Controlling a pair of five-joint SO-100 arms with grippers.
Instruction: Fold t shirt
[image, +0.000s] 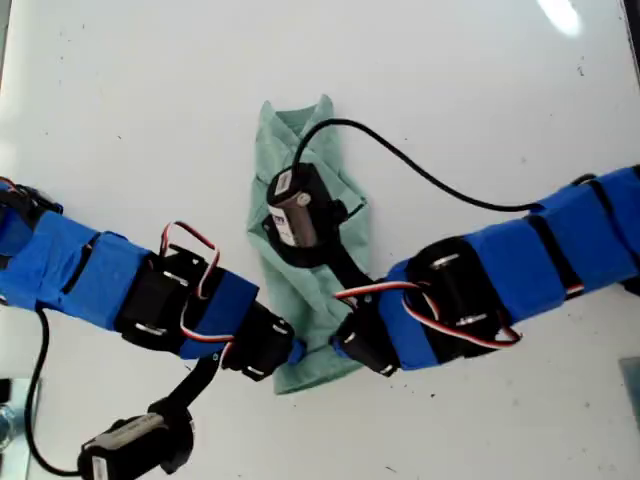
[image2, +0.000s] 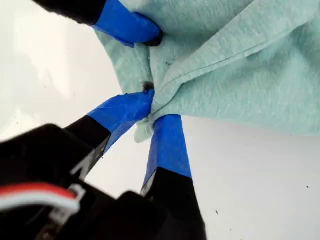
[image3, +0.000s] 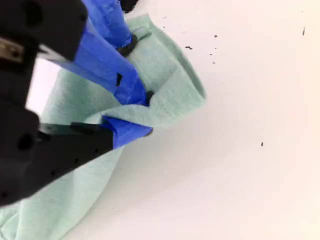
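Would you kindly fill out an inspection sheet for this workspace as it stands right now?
Surface: white tabletop, a few dark specks.
Job's things: pale sage-green knit t shirt folded into a narrow strip, lying mid-table.
Clutter: nothing seen.
Grippers: my first gripper, its blue-taped tool shut on a pinch of the shirt's edge; my second gripper likewise shut on the shirt's edge.
Cables: black cable crossing the shirt; red and white wires on an arm.
Surroundings: unclear items at the exterior view's lower corners.
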